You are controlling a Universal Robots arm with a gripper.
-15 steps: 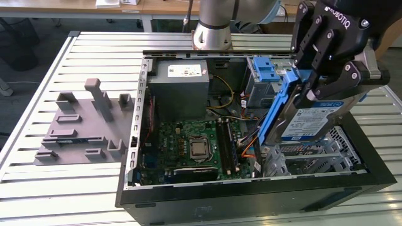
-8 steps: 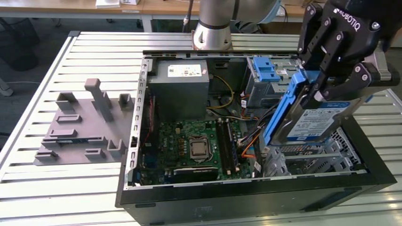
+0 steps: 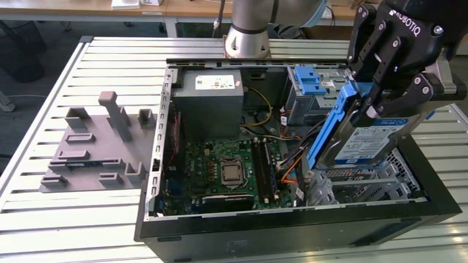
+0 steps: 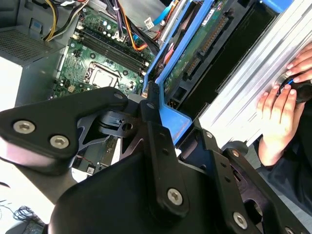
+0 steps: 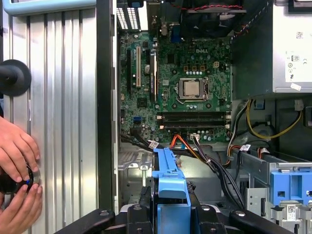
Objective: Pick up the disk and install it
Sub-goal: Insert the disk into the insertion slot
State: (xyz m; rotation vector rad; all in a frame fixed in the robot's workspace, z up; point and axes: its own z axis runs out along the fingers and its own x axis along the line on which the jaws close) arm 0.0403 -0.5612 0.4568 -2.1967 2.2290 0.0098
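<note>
Black fingers of the gripper are clenched on the disk, pinching it by the blue rails along its edges. In the second wrist view the gripper has one finger pressed flat against a blue rail, and the disk turns its green circuit-board underside to that camera. In the first wrist view the gripper has the blue end of the disk between its two tips.

From where I stand, the disk hangs tilted with its label showing, over the open computer case at the exterior view's right. Its lower end dips toward the metal drive cage; I cannot tell whether it touches the cage. Just behind it a blue bracket sits on top of more metal framing. Further toward the exterior view's left, inside the case, lie the green motherboard and the grey power supply box.

The case lies on its side on a slatted metal table. A grey fixture with upright pegs lies on the table, right beside the case, at the exterior view's left. The arm's base stands behind the case. A person's hands rest at the table's edge around a black knob.
</note>
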